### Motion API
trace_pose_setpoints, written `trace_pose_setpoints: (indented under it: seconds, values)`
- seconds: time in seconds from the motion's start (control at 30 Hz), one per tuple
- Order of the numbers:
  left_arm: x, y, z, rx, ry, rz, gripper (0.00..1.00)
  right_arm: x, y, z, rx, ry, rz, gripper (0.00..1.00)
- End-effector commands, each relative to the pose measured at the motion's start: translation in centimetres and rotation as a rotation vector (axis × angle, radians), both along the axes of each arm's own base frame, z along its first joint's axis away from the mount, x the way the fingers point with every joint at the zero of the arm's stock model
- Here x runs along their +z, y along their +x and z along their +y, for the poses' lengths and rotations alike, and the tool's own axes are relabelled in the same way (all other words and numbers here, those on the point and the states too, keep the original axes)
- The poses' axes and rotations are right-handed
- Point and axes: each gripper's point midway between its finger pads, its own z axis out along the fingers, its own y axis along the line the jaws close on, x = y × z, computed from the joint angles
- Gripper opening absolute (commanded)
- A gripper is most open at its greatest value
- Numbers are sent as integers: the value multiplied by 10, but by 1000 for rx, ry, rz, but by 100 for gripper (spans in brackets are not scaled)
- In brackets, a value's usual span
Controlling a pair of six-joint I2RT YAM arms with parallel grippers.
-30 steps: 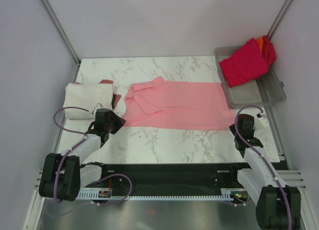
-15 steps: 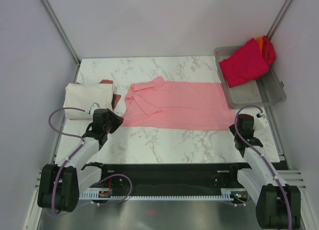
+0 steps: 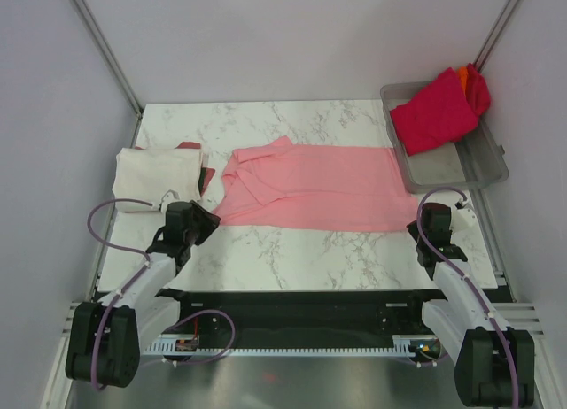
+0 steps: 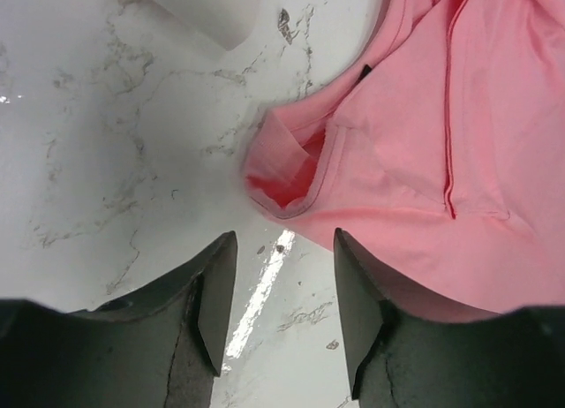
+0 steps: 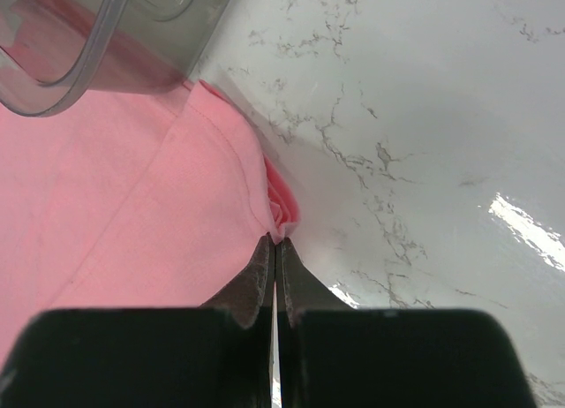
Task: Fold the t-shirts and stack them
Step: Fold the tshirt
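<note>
Top external view: the pink t-shirt (image 3: 310, 188) lies spread across the middle of the marble table (image 3: 292, 250), collar end toward the left and hem toward the right, apparently laid out flat so that both arms can take a near corner for the fold. Left of it sits a folded cream-white shirt (image 3: 155, 172) on a dark red shirt (image 3: 209, 174), which looks like the start of the stack. The grey tray (image 3: 461, 165) at the far right holds a crimson shirt (image 3: 432, 115) and an orange shirt (image 3: 464, 73) waiting their turn. In the left wrist view, the left gripper (image 4: 281, 249) hovers low over bare marble with its jaws apart. The pink shirt's near sleeve opening lies just ahead of the gap and slightly to the right, not yet between the fingers; a short push forward would likely bring the cuff in. In the right wrist view, the right gripper (image 5: 274, 245) has its jaws pressed together, with the near hem corner puckered right at their tips, so it appears to be pinching that corner, just beside the tray's near wall. My reading is that the right side is secured while the left lines up its grasp.
</note>
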Motion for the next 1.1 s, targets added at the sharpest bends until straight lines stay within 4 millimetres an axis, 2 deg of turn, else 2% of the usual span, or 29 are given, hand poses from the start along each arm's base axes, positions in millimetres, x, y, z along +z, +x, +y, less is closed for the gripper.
trace_pose_setpoints:
  seconds: [0.0, 0.33, 0.63, 0.93, 1.03, 1.07]
  values:
    - [6, 13, -6, -41, 17, -37, 57, 4, 4, -2, 4, -11, -15, 0]
    - [-24, 22, -2, -9, 39, 48, 55, 2, 4, -1, 7, -10, -12, 0]
    - [-25, 30, 4, 29, 64, 70, 54, 3, 4, -1, 9, -10, -14, 0]
    - [-31, 37, 15, 89, 106, 145, 37, 3, 4, 0, 12, -7, -15, 0]
    - [-33, 38, 15, 92, 103, 158, 27, 2, 4, 0, 12, -6, -12, 0]
    - [-33, 39, 15, 92, 103, 156, 21, 3, 4, 0, 14, -6, -13, 0]
